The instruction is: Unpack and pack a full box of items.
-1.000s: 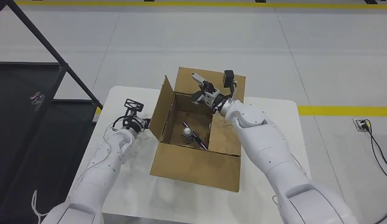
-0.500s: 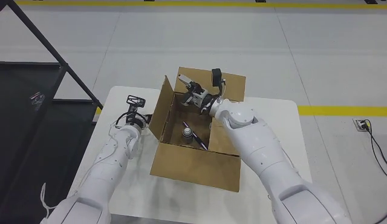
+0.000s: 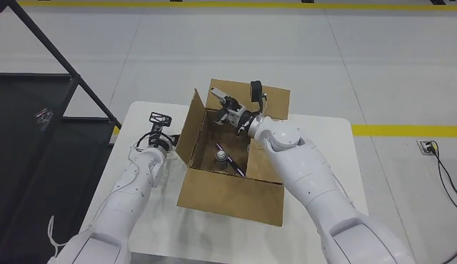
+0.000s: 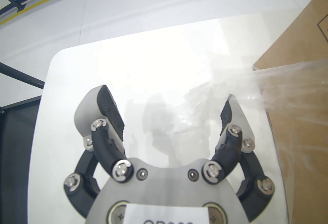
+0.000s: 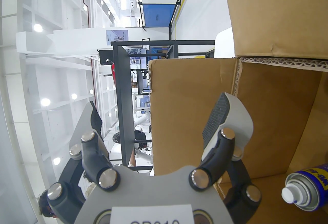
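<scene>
The left arm (image 3: 132, 185) and right arm (image 3: 307, 168) are clad in smooth white shells; black cabling (image 3: 153, 125) is seen at the left one's twelve-o'clock end. The left gripper (image 4: 166, 93) and right gripper (image 5: 156, 99) are built alike (grey plates, black links, silver screws (image 4: 122, 170), ribbed black pads (image 4: 111, 112)).

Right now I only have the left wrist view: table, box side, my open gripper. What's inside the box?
Observer: A spray can sits on the floor of the box, with a thin dark item beside it; I can't tell what that item is.
Operator: Where's the other arm?
Observer: The right gripper is over the box's far corner, on the left arm's side.
Operator: Holding anything?
Observer: No. Its fingers are spread with nothing between them.
</scene>
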Controlling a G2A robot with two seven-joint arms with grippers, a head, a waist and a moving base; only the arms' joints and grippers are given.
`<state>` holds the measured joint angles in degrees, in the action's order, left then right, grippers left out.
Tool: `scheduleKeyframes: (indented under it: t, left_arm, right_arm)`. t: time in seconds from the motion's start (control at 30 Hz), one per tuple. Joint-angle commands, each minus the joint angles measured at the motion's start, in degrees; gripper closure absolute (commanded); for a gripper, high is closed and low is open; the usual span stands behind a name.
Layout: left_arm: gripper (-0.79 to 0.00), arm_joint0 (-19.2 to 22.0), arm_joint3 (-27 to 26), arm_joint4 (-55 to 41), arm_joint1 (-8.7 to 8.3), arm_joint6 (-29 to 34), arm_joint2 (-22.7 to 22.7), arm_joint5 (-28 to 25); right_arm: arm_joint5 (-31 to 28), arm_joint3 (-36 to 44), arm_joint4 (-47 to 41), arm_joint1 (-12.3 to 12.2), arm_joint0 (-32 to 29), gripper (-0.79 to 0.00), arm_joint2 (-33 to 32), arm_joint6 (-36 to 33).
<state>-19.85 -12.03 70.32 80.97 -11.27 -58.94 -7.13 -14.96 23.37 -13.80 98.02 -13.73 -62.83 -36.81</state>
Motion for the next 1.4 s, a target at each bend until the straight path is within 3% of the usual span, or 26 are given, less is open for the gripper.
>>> scheduleKeyframes:
  t: [0.0, 0.33, 0.73, 1.1, 1.37]
  left_arm:
    - [-0.785, -0.13, 0.74, -5.6, -0.22, -3.05, -2.35, -0.28]
    - [-0.785, -0.13, 0.74, -5.6, -0.22, -3.05, -2.35, -0.28]
    - [-0.785, -5.56, -9.84, -1.86, -1.7, -0.44, -2.04, 1.81]
    - [-0.785, -9.88, -17.15, 1.27, -3.78, 3.13, -3.25, -1.78]
    - [-0.785, -9.63, -19.13, 0.94, -3.2, 7.64, -2.92, 0.65]
  right_arm:
    - [1.42, 2.05, 4.55, 1.47, -0.28, -0.785, 4.14, 5.32]
    - [1.82, 3.33, 3.55, 1.37, -1.44, -0.785, 3.52, 6.02]
    - [4.02, 11.24, 4.84, 0.23, -5.71, -0.785, 1.7, 6.93]
    - [5.86, 15.56, 6.93, -0.26, -8.42, -0.785, 0.95, 9.73]
    - [5.79, 17.39, 8.11, -0.5, -9.59, -0.785, 0.86, 8.61]
